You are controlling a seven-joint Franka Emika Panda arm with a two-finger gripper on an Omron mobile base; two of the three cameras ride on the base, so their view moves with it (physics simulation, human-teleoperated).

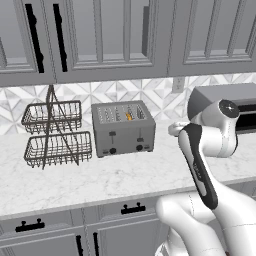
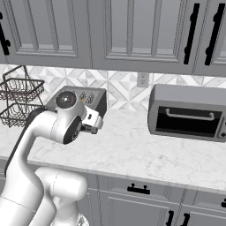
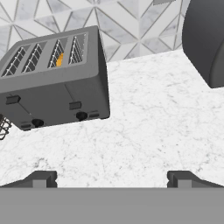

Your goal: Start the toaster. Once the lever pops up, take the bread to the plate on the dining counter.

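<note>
Showing boxy grey metal toaster (image 3: pixel 54 78), veined marble worktop (image 3: pixel 144 127).

No readable text, labels, brand marks or numbers are found; the toaster (image 1: pixel 123 128) front and the oven-like appliance (image 2: pixel 189 112) are rendered plain, unmarked.

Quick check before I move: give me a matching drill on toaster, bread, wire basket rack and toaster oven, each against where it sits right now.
Things:
1. toaster
2. bread
3. wire basket rack
4. toaster oven

Places:
A. down in a toaster slot, orange edge showing
B. far left on the counter
C. far right on the counter, by the wall
D. between the rack and the oven, levers facing out

Pairs: 1-D, 2-A, 3-B, 4-C
</note>
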